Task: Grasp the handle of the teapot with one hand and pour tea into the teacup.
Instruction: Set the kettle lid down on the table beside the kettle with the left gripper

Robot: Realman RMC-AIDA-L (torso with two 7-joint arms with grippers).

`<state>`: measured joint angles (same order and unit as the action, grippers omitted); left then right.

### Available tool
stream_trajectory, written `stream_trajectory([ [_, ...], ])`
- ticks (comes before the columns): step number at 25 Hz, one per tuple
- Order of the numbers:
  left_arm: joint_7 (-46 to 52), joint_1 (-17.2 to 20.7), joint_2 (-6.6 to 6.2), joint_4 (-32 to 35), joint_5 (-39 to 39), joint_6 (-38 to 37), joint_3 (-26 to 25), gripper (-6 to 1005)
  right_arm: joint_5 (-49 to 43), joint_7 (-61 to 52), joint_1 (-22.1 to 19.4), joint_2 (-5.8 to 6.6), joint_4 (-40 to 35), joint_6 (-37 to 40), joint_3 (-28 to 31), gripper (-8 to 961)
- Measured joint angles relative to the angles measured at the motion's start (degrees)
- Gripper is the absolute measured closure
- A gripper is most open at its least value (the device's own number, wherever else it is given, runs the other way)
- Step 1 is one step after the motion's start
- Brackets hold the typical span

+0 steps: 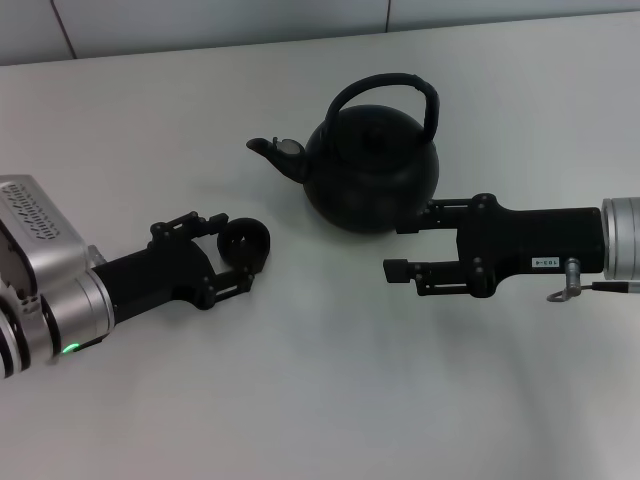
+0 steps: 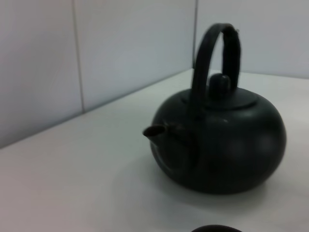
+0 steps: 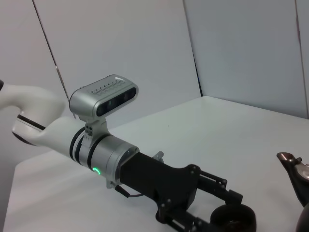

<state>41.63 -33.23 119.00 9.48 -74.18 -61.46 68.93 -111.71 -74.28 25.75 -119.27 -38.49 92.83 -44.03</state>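
Note:
The matte-black teapot (image 1: 372, 175) stands upright at the table's middle, with its spout (image 1: 272, 150) toward my left. Its arched handle (image 1: 400, 88) stands free over the lid. The small black teacup (image 1: 245, 246) sits on the table in front and to the left of the pot, between the fingers of my left gripper (image 1: 238, 252), which close on its sides. My right gripper (image 1: 400, 247) is open and empty, raised beside the pot's front right; its far finger is next to the pot's wall. The left wrist view shows the teapot (image 2: 222, 145) and the cup's rim (image 2: 217, 228). No tea shows.
The white table (image 1: 320, 400) runs to a pale wall (image 1: 200, 20) at the back. The right wrist view shows my left arm (image 3: 96, 145) with the cup (image 3: 235, 220) at its fingertips and the pot's spout (image 3: 292, 162) at the picture's edge.

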Motion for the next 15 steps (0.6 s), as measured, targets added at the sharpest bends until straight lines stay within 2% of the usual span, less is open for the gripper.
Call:
stream_trajectory([
  [2,1.9,0.0,0.05,1.3,0.0,0.9,3.4,285,0.0,0.0,0.0,0.00,0.0,0.0,0.0,275],
  [5,2.6,0.0,0.07,1.7,0.0,1.3,3.9,269,0.0,0.0,0.0,0.00,0.0,0.0,0.0,275],
  [11,3.4,0.7,0.09,3.2,0.0,0.9,3.9,131,0.0,0.0,0.0,0.07,0.7,-0.5,0.0,275],
  [15,3.5,0.8,0.06,3.3,0.0,0.8,4.0,131,0.0,0.0,0.0,0.11,0.9,-0.6,0.1,274],
])
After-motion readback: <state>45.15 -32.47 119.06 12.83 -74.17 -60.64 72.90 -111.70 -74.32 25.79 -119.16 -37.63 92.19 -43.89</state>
